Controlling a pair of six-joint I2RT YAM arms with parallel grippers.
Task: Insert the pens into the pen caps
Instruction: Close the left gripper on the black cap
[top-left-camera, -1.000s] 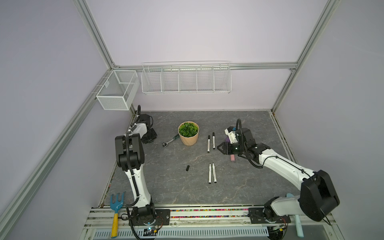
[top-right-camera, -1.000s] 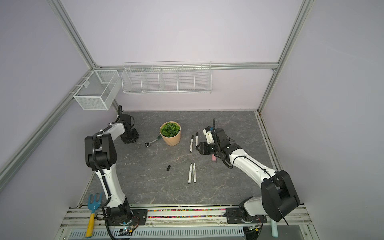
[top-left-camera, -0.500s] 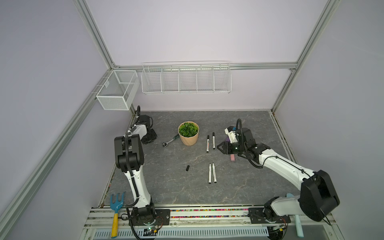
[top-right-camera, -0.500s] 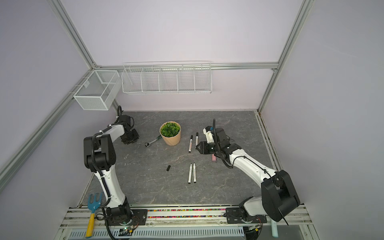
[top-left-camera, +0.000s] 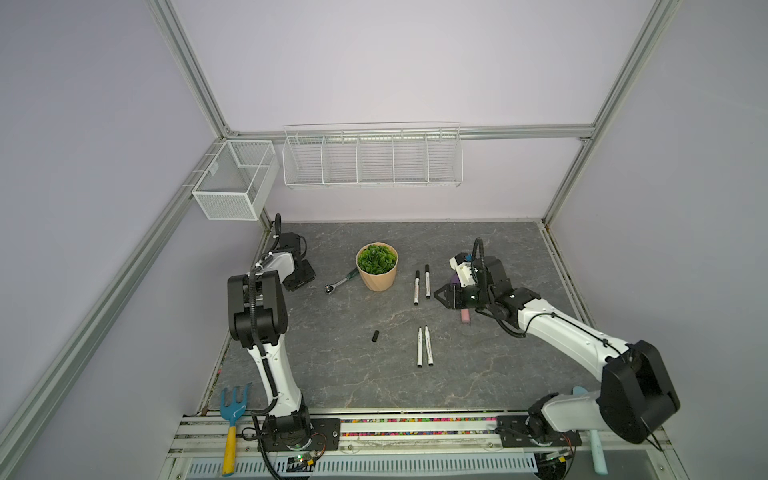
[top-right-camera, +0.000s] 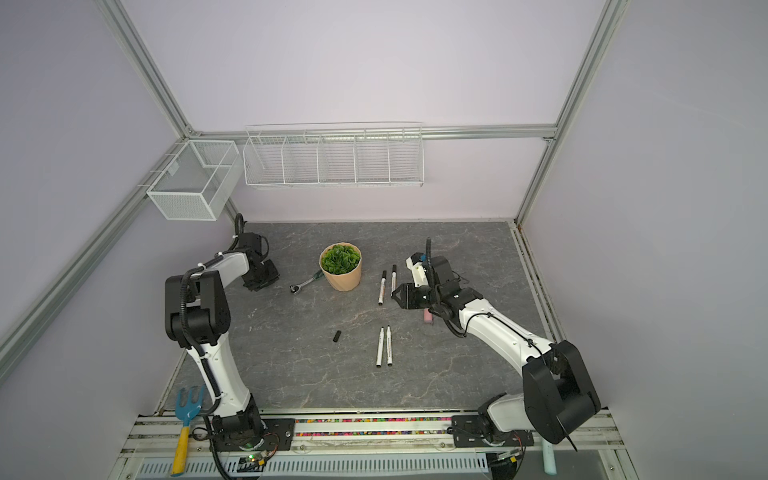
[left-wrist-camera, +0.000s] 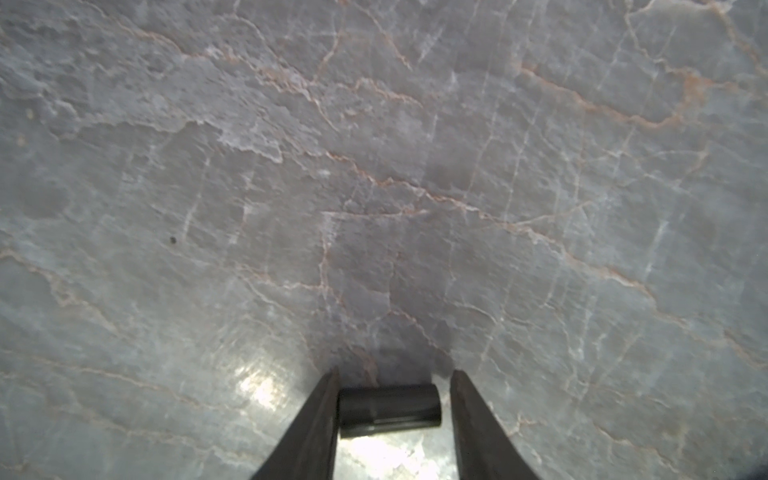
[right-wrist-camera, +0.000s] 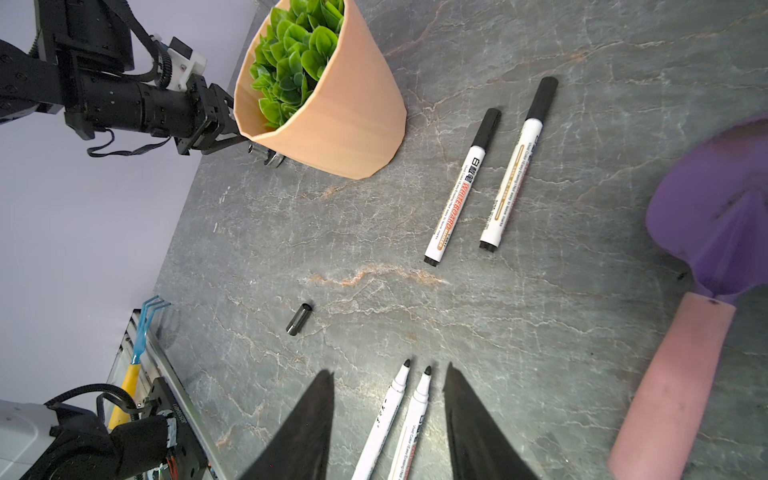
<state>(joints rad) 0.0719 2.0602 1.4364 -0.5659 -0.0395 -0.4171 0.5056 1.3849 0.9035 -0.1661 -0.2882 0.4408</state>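
Left gripper (top-left-camera: 300, 277), mid-left in both top views, is straddling a pen cap (left-wrist-camera: 388, 409), released, one jaw touching; probably lining up a pinch. Right gripper (top-left-camera: 439, 294), right of centre, is hovering released, empty; uncapped pens (top-left-camera: 424, 347) are lying lower-centre.

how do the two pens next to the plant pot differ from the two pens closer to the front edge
The pot-side pens wear black caps; the front pens show bare tips. The pot-side pens lie staggered with a gap; the front pens lie nearly touching. Both pairs are white, printed, lying flat.
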